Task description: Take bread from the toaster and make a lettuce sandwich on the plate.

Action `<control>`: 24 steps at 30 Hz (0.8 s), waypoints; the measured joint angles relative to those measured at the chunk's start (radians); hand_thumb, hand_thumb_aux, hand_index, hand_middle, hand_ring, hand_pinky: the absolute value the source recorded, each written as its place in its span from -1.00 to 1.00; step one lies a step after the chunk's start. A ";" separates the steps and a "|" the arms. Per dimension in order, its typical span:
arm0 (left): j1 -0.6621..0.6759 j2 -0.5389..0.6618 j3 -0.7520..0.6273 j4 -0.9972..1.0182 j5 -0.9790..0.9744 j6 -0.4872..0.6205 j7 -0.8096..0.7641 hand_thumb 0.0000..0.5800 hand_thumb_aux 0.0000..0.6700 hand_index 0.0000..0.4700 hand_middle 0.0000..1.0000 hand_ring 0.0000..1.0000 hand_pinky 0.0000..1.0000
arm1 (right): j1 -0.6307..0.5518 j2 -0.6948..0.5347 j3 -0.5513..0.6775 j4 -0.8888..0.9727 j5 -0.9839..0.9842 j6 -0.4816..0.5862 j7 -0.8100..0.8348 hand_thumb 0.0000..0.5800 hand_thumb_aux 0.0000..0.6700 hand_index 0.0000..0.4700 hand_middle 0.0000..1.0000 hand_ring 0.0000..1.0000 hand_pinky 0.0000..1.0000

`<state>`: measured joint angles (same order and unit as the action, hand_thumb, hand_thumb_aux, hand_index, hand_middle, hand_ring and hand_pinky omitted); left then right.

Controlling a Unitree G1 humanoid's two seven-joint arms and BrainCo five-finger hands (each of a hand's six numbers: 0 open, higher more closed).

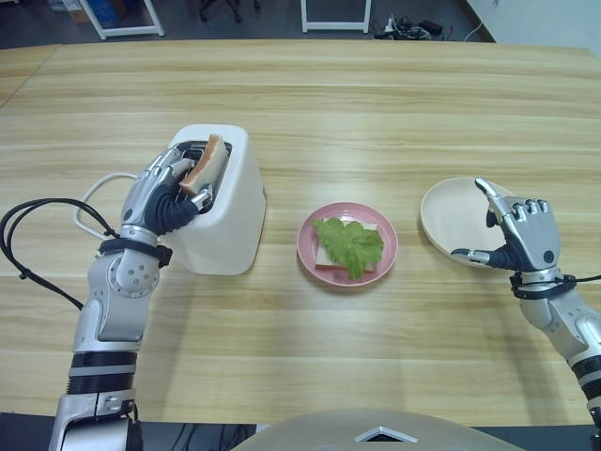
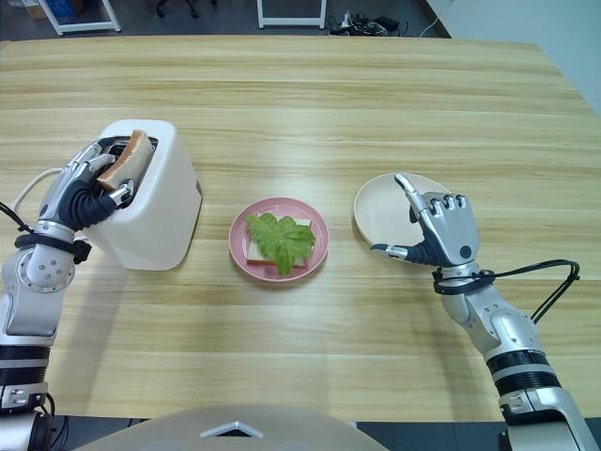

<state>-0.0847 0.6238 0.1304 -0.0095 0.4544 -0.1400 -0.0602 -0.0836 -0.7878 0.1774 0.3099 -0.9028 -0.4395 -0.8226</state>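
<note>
On the wooden table (image 1: 310, 103), a white toaster (image 1: 230, 221) stands at the left. The left hand (image 1: 169, 193) is open around the bread slice (image 1: 208, 164) sticking out of the toaster's slot. At the right, over an empty cream plate (image 1: 446, 211), the right hand (image 1: 526, 235) is spread and holds nothing. On the pink plate (image 1: 305, 246) in the middle, lettuce (image 1: 349, 244) lies on another slice (image 1: 329, 263).

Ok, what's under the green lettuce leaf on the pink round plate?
A pale bread slice lies under the green lettuce leaf, only its edges showing; its middle is covered.

white toaster (image 1: 225, 202), pink plate (image 1: 313, 252), green lettuce (image 1: 349, 244)
</note>
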 measured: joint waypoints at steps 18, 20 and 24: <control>-0.041 -0.094 0.116 -0.121 -0.080 -0.016 0.139 1.00 1.00 1.00 1.00 1.00 1.00 | -0.002 0.013 0.010 0.002 -0.017 -0.014 -0.006 -1.00 -1.00 -1.00 0.27 0.27 0.27; -0.041 -0.094 0.115 -0.117 -0.076 -0.020 0.141 1.00 1.00 1.00 1.00 1.00 1.00 | -0.002 0.015 0.011 0.004 -0.020 -0.016 -0.006 -1.00 -1.00 -1.00 0.27 0.27 0.27; -0.045 -0.094 0.118 -0.116 -0.073 -0.041 0.153 1.00 1.00 1.00 1.00 1.00 1.00 | -0.003 0.021 0.011 0.006 -0.021 -0.021 -0.007 -1.00 -1.00 -1.00 0.27 0.27 0.27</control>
<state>-0.1299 0.5296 0.2480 -0.1258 0.3810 -0.1813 0.0931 -0.0868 -0.7669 0.1886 0.3157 -0.9236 -0.4604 -0.8299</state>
